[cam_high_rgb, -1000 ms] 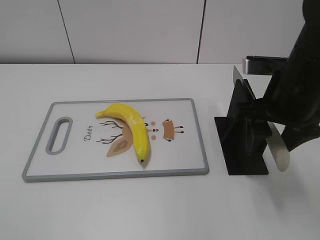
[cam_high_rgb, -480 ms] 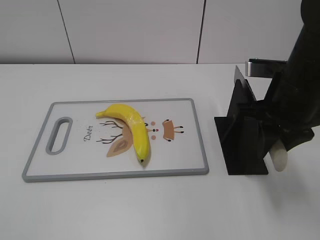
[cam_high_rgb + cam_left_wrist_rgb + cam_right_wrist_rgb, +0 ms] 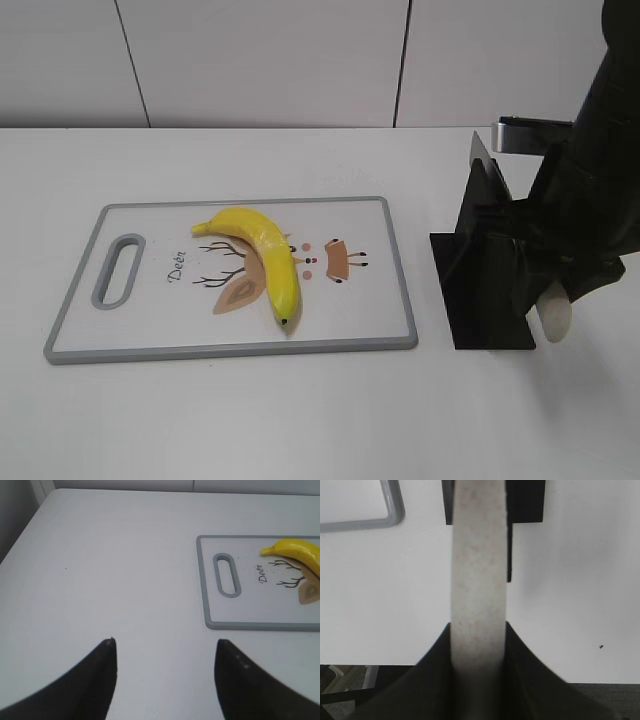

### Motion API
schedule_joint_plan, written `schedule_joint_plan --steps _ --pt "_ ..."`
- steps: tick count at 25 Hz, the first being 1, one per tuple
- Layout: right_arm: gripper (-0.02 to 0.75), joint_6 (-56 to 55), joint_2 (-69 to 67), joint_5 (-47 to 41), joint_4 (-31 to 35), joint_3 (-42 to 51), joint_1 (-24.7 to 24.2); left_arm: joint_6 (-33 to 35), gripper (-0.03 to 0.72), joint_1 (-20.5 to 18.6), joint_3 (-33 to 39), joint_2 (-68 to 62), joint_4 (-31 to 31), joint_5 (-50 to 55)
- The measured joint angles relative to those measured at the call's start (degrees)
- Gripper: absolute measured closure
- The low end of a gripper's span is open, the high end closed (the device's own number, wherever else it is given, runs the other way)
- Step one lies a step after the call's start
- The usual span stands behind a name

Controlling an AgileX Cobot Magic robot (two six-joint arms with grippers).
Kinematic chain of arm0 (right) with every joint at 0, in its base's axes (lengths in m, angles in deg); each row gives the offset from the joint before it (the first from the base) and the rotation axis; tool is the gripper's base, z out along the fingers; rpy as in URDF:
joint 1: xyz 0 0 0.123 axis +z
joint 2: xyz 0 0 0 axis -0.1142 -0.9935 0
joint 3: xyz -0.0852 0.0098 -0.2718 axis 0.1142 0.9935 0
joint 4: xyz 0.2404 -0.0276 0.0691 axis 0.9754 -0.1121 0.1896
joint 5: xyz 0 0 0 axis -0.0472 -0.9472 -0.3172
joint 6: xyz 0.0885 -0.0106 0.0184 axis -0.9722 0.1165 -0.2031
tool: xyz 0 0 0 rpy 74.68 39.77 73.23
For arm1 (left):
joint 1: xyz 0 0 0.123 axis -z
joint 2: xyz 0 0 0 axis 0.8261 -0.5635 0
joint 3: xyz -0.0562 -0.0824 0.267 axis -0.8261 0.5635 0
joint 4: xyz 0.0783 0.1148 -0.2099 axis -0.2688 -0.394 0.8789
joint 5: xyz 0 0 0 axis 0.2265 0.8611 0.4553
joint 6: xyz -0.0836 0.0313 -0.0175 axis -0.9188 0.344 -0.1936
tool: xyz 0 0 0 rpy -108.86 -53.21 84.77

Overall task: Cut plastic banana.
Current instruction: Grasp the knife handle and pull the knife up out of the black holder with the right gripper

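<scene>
A yellow plastic banana (image 3: 262, 257) lies on the white cutting board (image 3: 380, 300) with the grey rim; its stem end also shows in the left wrist view (image 3: 295, 552). A knife sits in the black stand (image 3: 490, 265), with its silver blade (image 3: 520, 133) sticking out at the top and its pale handle (image 3: 555, 318) at the lower right. My right gripper (image 3: 479, 625) is shut on the knife handle (image 3: 479, 570). My left gripper (image 3: 163, 645) is open and empty over bare table, left of the cutting board (image 3: 210, 600). It is out of the exterior view.
The black stand's base plate (image 3: 480, 335) lies just right of the board. The right arm (image 3: 600, 180) covers the table's right side. A corner of the board (image 3: 390, 517) shows in the right wrist view, beside the stand (image 3: 525, 502).
The knife has shifted: less of the handle end shows below the right arm, and the blade has moved slightly to the right. The banana and board have not moved.
</scene>
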Motion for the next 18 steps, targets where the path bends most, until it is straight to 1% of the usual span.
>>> schedule_joint_plan --steps 4,7,11,18 --pt "0.566 -0.11 0.77 -0.39 0.24 -0.44 0.00 0.00 0.110 0.00 0.00 0.00 0.00 0.00" --pt "0.566 -0.45 2.03 -2.69 0.53 -2.04 0.07 0.00 0.117 0.00 0.00 0.00 0.00 0.00" --pt "0.567 -0.62 3.51 -5.97 -0.63 -5.01 0.07 0.00 0.117 0.00 0.00 0.00 0.00 0.05" --pt "0.568 -1.05 6.32 -6.92 -2.88 -10.87 0.07 0.00 0.120 0.00 0.00 0.00 0.00 0.05"
